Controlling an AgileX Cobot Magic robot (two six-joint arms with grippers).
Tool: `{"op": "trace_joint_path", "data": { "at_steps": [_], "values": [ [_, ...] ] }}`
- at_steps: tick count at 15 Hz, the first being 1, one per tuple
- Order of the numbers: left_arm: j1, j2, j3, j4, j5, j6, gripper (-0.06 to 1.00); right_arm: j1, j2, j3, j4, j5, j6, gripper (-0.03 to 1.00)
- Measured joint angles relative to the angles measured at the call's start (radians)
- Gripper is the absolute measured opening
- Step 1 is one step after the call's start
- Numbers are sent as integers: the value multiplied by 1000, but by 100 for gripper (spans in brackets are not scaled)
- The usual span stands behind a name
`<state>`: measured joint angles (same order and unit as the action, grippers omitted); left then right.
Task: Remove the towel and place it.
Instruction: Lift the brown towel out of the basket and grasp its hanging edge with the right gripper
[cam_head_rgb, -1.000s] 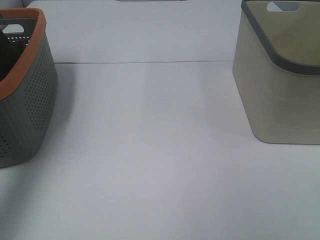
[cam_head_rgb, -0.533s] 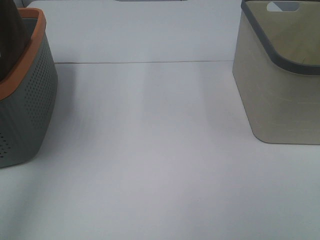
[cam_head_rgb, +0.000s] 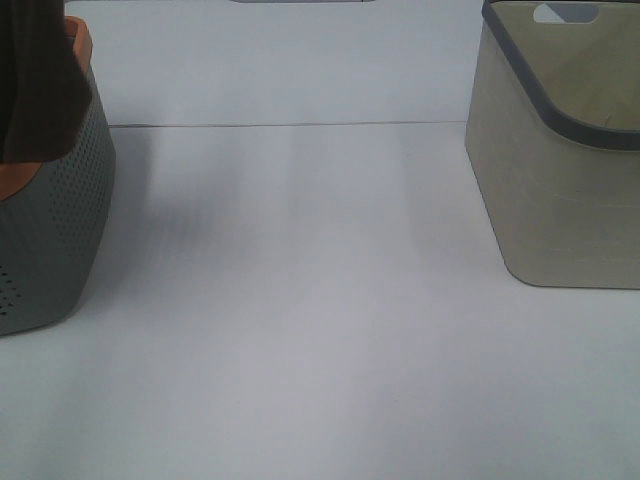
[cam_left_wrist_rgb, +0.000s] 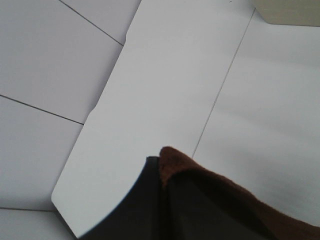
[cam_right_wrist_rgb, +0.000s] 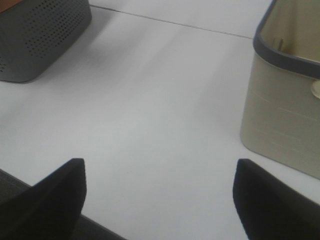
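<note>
Lifting stage, by my judgement: towel (cam_head_rgb: 40, 90) hangs over the grey basket (cam_head_rgb: 60, 240), not yet placed.
High view: the maroon cloth drapes across the orange rim at the left of the scene; whether its lower end is clear of the basket I cannot tell. Bare table (cam_head_rgb: 300, 320) lies open through the middle, bounded on the right by the beige basket (cam_head_rgb: 560, 200). Left wrist view: left gripper (cam_left_wrist_rgb: 161, 167) pinched tight on a fold of the cloth. Right wrist view: right gripper (cam_right_wrist_rgb: 160, 167) empty, jaws spread wide above the bare surface between both baskets. Left to do: carry across, set down.
</note>
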<state>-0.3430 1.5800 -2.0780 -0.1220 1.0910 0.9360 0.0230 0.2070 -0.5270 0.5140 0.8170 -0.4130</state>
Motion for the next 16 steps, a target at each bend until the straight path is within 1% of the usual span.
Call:
{"op": "trace_joint_path", "data": {
  "at_steps": [2,4,5,6,7,9,10,12,13,16],
  "values": [
    [-57,60,-77,8,0,-4,0,0,95,0,96,-40,-114,70],
    [-120,116,-156,28,0,-4,0,0,196,0,220,-96,-248,70],
    [-136,130,-173,32,0,-4,0,0,223,0,253,-115,-290,70],
    [-187,171,-209,39,-1,-4,0,0,324,0,381,-176,-470,70],
    [-198,180,-211,40,-1,-4,0,0,353,0,412,-191,-522,70],
    [-240,206,-212,49,-1,-4,0,0,463,0,524,-232,-716,70],
    [-268,213,-212,51,-1,-7,0,0,518,0,597,-251,-821,70],
    [-317,224,-212,51,-9,-27,0,0,611,0,764,-259,-997,70],
    [-326,227,-212,51,-10,-33,0,0,634,0,809,-258,-1040,70],
    [-372,249,-212,51,-34,-46,0,0,733,0,1023,-213,-1263,70]
  ]
}}
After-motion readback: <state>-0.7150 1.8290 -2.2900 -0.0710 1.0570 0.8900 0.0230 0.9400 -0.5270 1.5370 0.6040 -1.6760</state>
